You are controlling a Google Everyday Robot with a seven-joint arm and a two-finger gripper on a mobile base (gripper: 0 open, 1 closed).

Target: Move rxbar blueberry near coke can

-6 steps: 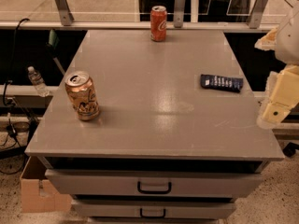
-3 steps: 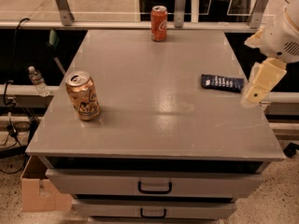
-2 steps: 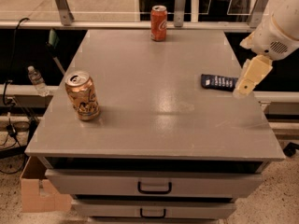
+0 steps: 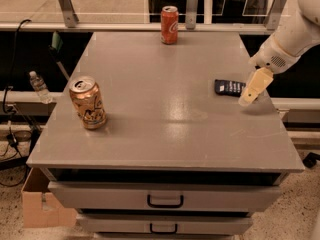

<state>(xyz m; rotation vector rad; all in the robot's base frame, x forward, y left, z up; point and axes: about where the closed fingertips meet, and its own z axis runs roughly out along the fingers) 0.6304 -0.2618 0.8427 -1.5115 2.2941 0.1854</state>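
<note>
The rxbar blueberry (image 4: 228, 87) is a flat dark navy wrapper lying on the right side of the grey table (image 4: 160, 109). The coke can (image 4: 169, 25) stands upright at the table's far edge, near the middle, well away from the bar. My gripper (image 4: 251, 90) comes in from the upper right on a white arm; its cream-coloured tip hangs just over the bar's right end and hides that end. Nothing is seen in its grasp.
A tan-gold patterned can (image 4: 88, 102) stands upright at the table's left front. Metal railing posts (image 4: 192, 6) run behind the far edge. Drawers with handles (image 4: 165, 201) sit below the tabletop. A cardboard box (image 4: 42, 206) and a water bottle (image 4: 38, 86) are at the left.
My gripper has moved from beyond the table's right edge inward and down to the left, ending over the bar's right end. The bar and both cans have not moved.
</note>
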